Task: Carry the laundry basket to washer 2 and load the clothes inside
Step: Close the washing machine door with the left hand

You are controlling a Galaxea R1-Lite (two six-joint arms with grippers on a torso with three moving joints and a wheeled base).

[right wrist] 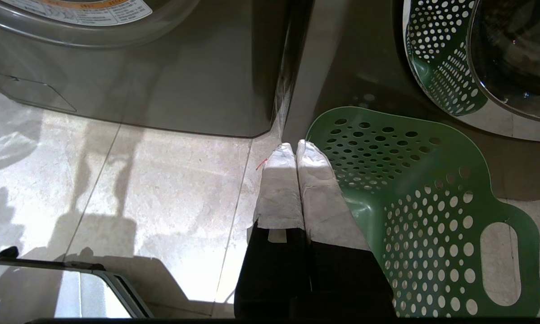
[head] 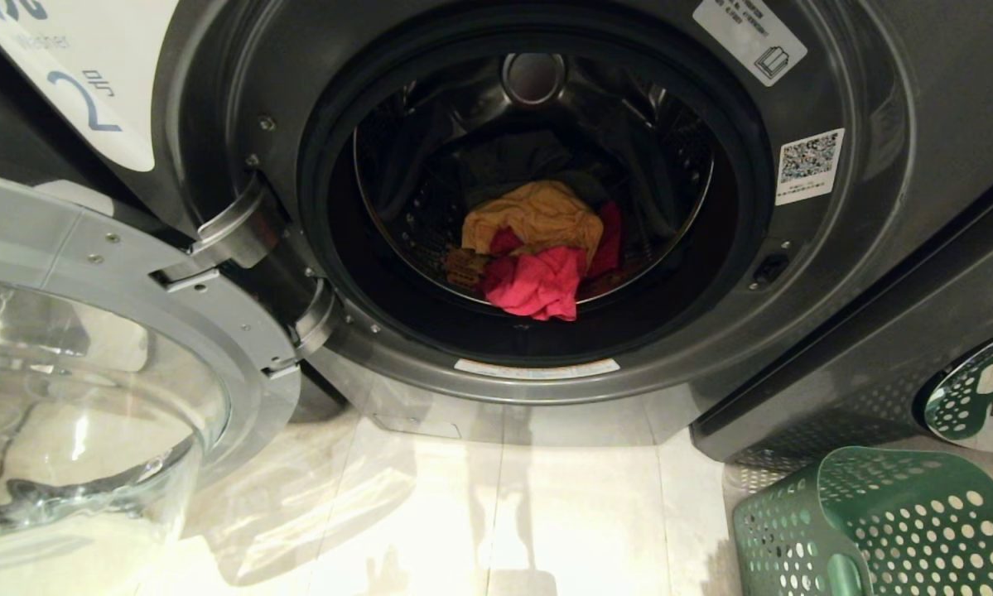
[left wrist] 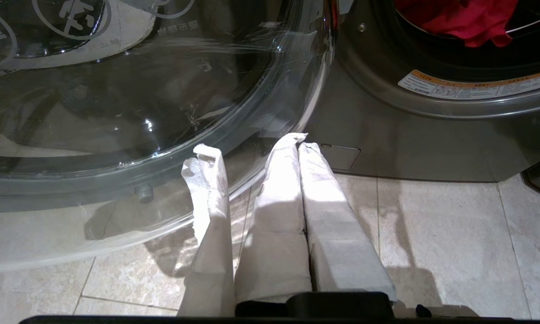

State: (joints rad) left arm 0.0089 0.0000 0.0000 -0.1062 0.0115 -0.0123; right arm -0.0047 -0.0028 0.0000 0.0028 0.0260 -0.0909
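Washer 2 (head: 860, 273), dark grey with a white label bearing a 2, stands before me with its round glass door (head: 90, 389) swung open to the left. The clothes (head: 537, 248), pink-red fabric with a yellow-orange garment on top, lie inside the drum; the pink fabric (left wrist: 463, 22) also shows in the left wrist view. The green laundry basket (head: 885, 530) stands on the floor at the lower right, with nothing showing inside it (right wrist: 432, 211). My left gripper (left wrist: 298, 140) hangs shut and empty near the open door. My right gripper (right wrist: 293, 147) is shut and empty beside the basket's rim.
A second grey washer (head: 894, 356) with a chrome-rimmed door (head: 980, 389) stands to the right, behind the basket. The floor (head: 504, 513) is pale tile. The open glass door (left wrist: 139, 112) reaches out over the floor on the left.
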